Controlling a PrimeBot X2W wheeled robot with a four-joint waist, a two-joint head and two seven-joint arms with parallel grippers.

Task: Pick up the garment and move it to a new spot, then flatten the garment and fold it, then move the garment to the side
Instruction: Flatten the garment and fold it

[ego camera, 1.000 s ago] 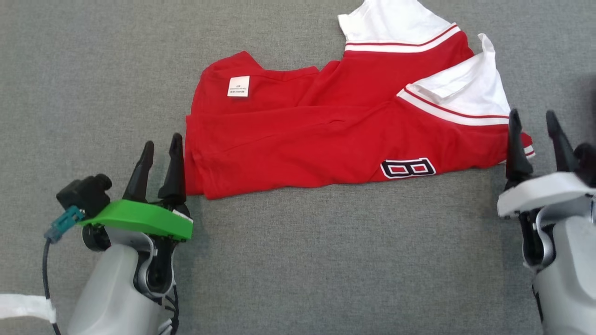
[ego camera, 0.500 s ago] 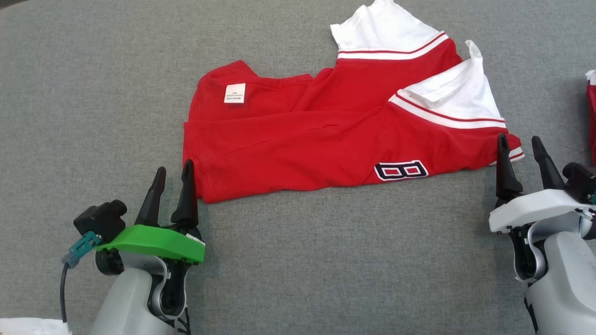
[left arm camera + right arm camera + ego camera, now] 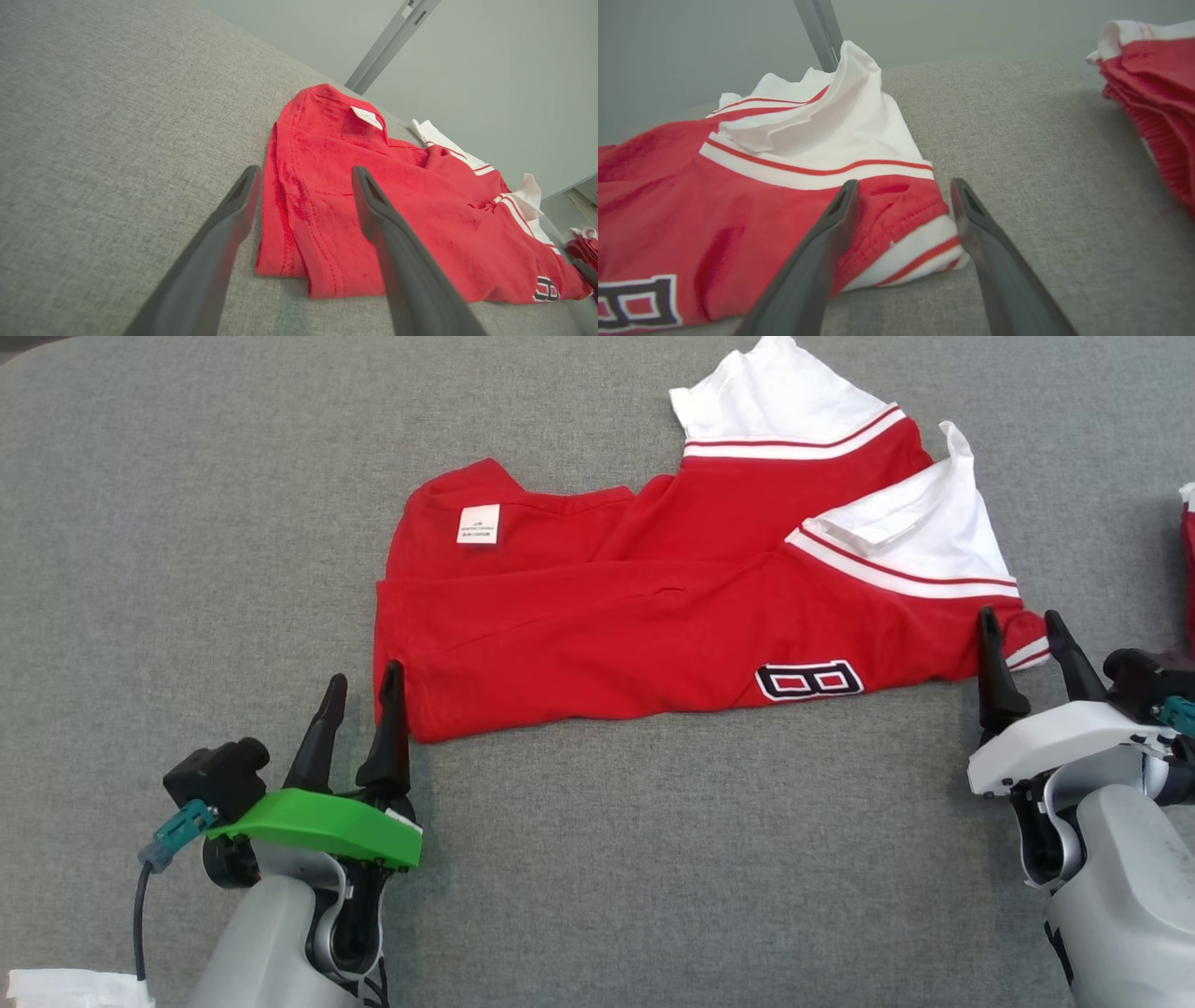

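We see the red garment with white sleeves and striped trim (image 3: 607, 635) lying on the grey woven cloth surface (image 3: 653, 896). It is in the upper middle of the head view, with its long side running from left to right and the cloth folded over itself. A small white label (image 3: 478, 524) sits near its upper left corner, and a black-and-white character patch (image 3: 808, 679) is near its lower edge.

Our left gripper (image 3: 365, 672) has its two dark fingers (image 3: 392, 261) parted and holds nothing. In the left wrist view the near left corner of the garment lies between them. Our right gripper (image 3: 1019, 613) is spread and empty as well, and its fingers stand on either side of the red-and-white cuff corner at the right end of the garment. We cannot say with certainty whether any fingertip touches the cloth.

A second pile of red and white fabric (image 3: 1153, 93) lies well apart, further to the right.
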